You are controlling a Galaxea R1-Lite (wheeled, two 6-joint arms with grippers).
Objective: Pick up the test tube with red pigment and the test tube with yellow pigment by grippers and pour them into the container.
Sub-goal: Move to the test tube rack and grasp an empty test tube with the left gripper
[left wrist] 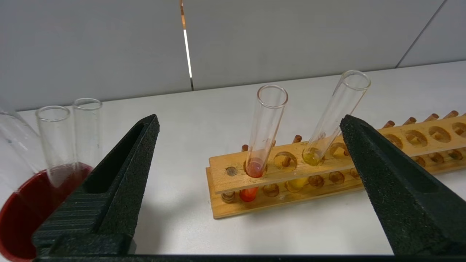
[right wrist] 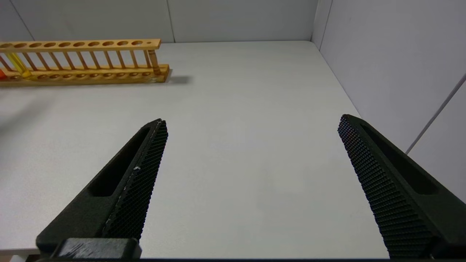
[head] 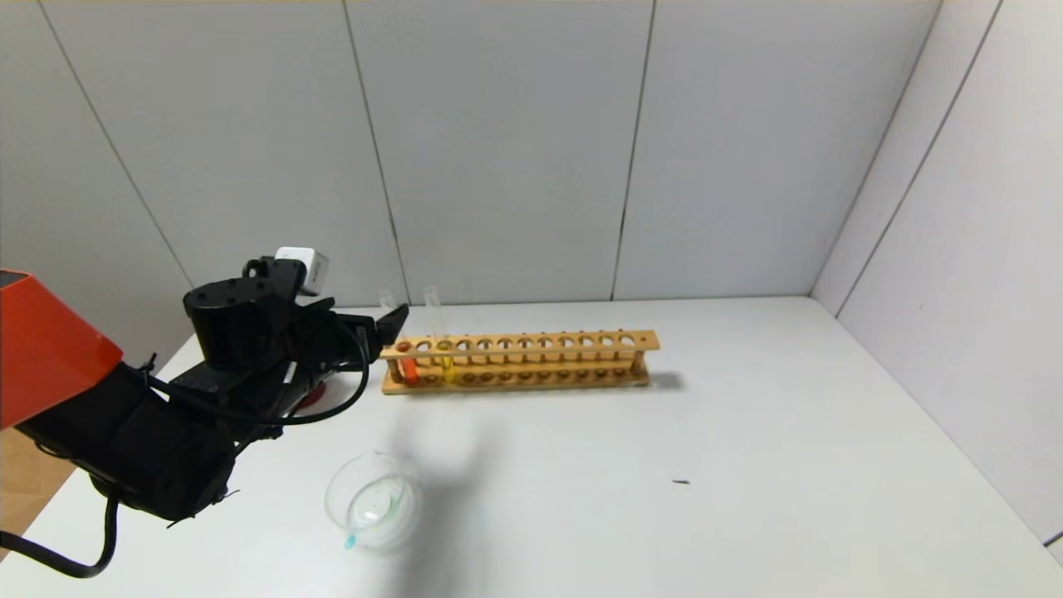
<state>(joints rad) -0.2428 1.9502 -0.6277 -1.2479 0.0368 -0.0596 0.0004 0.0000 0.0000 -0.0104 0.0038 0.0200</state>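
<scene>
Standing racked, red-pigment tube [left wrist: 264,134], orange-red liquid at bottom

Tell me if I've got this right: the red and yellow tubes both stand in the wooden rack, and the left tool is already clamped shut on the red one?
Not quite. The left tool is open, not clamped on anything; the left wrist view shows its fingers spread wide, short of the rack. The rest holds: the red tube and the yellow tube both stand in the wooden rack.
</scene>
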